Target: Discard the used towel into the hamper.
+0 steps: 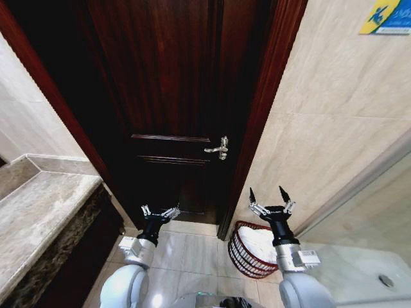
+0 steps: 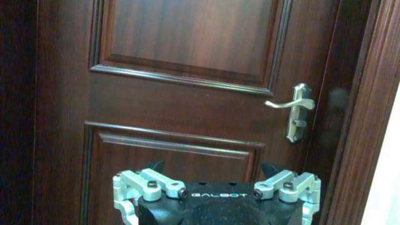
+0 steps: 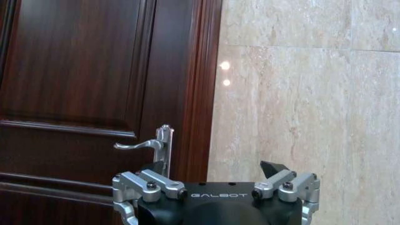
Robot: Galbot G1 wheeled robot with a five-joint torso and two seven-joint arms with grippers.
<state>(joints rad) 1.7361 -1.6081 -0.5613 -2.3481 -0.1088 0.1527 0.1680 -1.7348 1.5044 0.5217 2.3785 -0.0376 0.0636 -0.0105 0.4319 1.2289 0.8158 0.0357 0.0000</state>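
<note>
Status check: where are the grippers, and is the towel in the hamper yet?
Left gripper raised before the door, jaws open, empty. Right gripper above the hamper, jaws open, empty. White cloth already lying in the hamper. Nothing blocking.

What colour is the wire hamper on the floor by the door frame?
Dark reddish-brown open wire, with something white inside. The hamper shows best in the head view, behind the right gripper.

We stand in a home bathroom: a dark wooden door (image 1: 160,96), beige wall tiles (image 1: 334,115) and a marble counter (image 1: 38,218).
</note>
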